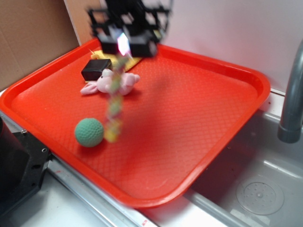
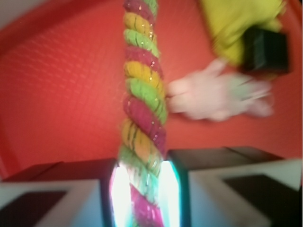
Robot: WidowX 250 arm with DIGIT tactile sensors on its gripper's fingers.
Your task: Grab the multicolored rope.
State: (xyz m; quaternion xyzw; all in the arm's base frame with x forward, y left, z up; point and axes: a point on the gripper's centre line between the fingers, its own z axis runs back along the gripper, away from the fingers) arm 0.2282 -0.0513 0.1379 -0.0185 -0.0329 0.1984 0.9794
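In the exterior view the gripper (image 1: pixel 124 45) hangs high above the far part of the red tray (image 1: pixel 213 118), and the rope (image 1: pixel 114 101) dangles from it in a blurred vertical line, its top end caught between the two fingers and its lower end hanging just beside the green ball (image 1: pixel 89 132), on the ball's right. Whether that lower tip touches the tray or floats clear of it cannot be told through the blur. Behind the rope, farther from the ball, lies the pink plush bunny (image 1: pixel 102 85), with a black box (image 1: pixel 96 69) touching it at the back and a yellow cloth (image 1: pixel 102 54) beyond the box near the tray's far rim. Judged from this, the grab itself looks done — the rope is off its resting place and carried by the gripper — and what is left, if anything, is only to keep the hold. The wrist view bears this out: the gripper (image 2: pixel 142 196) is pinching the rope (image 2: pixel 142 99), with the two bright pads (image 2: pixel 120 194) pressed against its sides and the twisted strand running away from them toward the tray floor (image 2: pixel 61 94). Here the rope shows plainly as a thick soft twist of yellow, pink and green bands with a little glitter in the fibres — it looks limp and hangs straight under its own weight. To the right of the rope the bunny (image 2: pixel 213 97) is a pale blur, with the black box (image 2: pixel 265 49) and the yellow cloth (image 2: pixel 234 23) beyond it.
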